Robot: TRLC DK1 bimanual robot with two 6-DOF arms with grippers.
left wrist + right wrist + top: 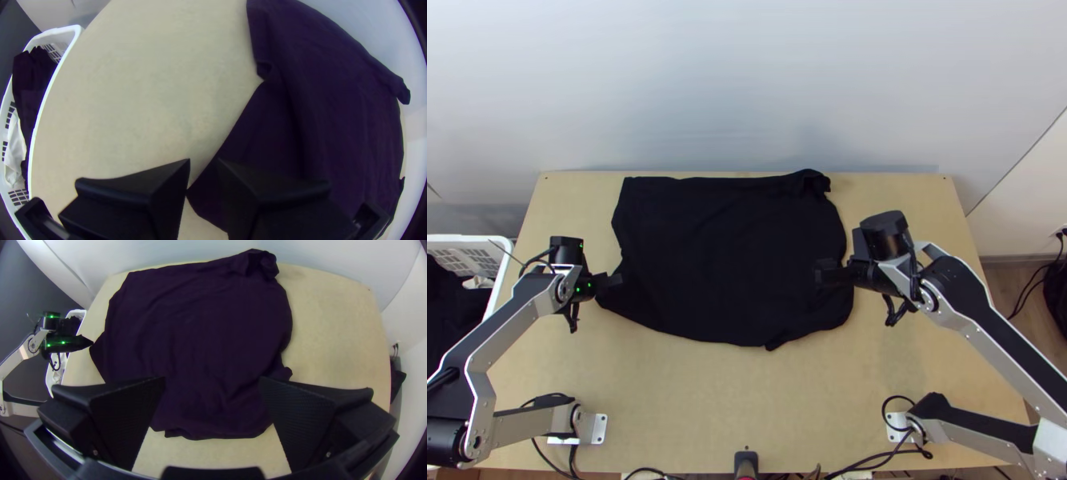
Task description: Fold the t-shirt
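Blk t-shirt (731,248) laid out fairly flat across the far half of the wooden table (691,400), w/ a bunched corner (813,183) at far R and a loose, curved near edge; no. of layers could not be told. L gripper (203,161) was held partly open, narrow gap, at the pointed corner (617,299) on the L side of the shirt; no cloth was seen pinched. R gripper (212,381) was opened wide over the R side, nothing gripped. White basket (501,280) w/ other clothes was noted off the L edge. Task judged early: a grip on both sides prob. needed next, then a lift & fold. Main risk: L corner missed or only nipped at its tip, as it was barely covered by the fingers; it could be slipped loose once tension was put on. On R, too much cloth could be scooped if closure was made well in from the edge, or top layer only caught if set too high. Uneven pull would likely skew the fold. Bunched corner, if not smoothed, could be trapped as a lump. Dark-on-dark: edge easily misjudged, approx. placement only.
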